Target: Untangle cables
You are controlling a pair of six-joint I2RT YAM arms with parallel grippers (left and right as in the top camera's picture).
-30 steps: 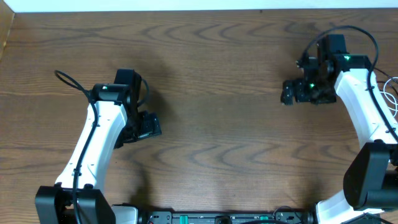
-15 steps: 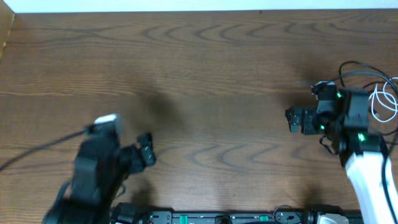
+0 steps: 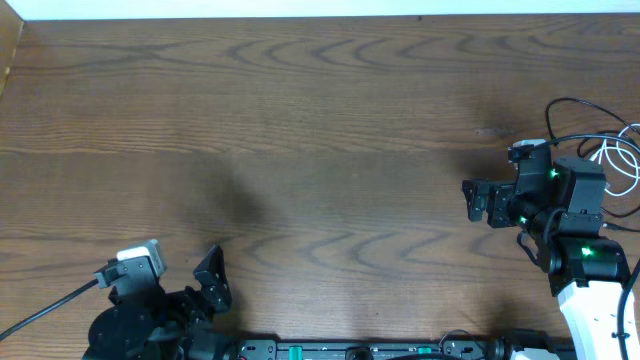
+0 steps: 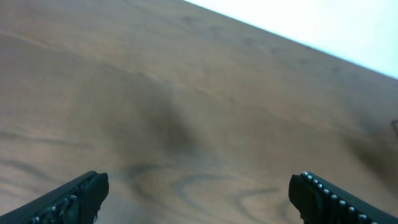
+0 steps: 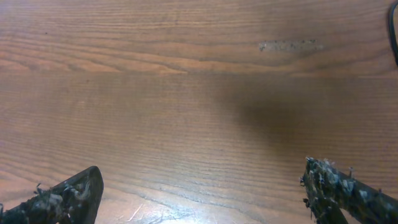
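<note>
A white cable (image 3: 618, 160) lies in loops at the table's right edge, partly cut off by the frame. A thin black cord (image 3: 580, 103) arcs beside it, just behind my right arm; I cannot tell whether it is a task cable or the arm's own wire. A black cord also shows at the right wrist view's top right edge (image 5: 393, 31). My right gripper (image 3: 470, 200) (image 5: 205, 202) is open and empty, left of the cables, over bare wood. My left gripper (image 3: 212, 280) (image 4: 199, 205) is open and empty at the front left, far from the cables.
The wooden table (image 3: 320, 130) fills the view. A pale scuff mark (image 5: 289, 45) is on the wood ahead of my right gripper. A black wire (image 3: 50, 308) trails from my left arm to the left edge.
Both arms have pulled back toward the table's front edge. The left arm rose and drew back into the front left corner. The right arm moved nearer and slightly right. Both grippers stay open.
</note>
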